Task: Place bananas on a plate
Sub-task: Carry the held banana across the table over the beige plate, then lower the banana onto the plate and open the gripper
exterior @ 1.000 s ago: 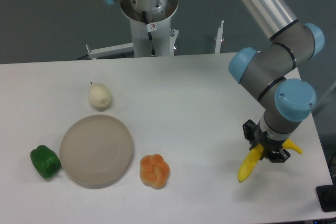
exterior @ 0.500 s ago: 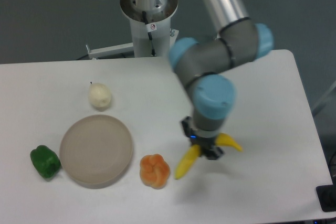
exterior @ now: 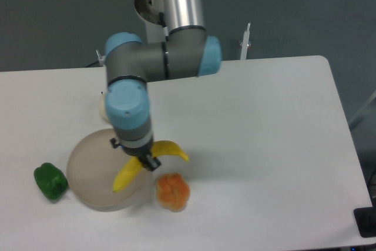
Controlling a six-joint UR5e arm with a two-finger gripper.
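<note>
Nearest, the orange lobed fruit [exterior: 173,191] is sitting on the bench [exterior: 264,145], just beside the plate [exterior: 88,171]. The claw [exterior: 141,160] is grasping the banana [exterior: 147,161] at mid-length, its long axis slanting: low end over the plate's right part, high end overhanging the rim. Farther back, a cream-white fruit [exterior: 103,105] is peeking from behind the arm.

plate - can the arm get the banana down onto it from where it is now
Probably yes. The gripper is shut on the banana at the plate's right edge, one banana end already over it. The plate looks bare; the orange fruit sits just beside.
</note>
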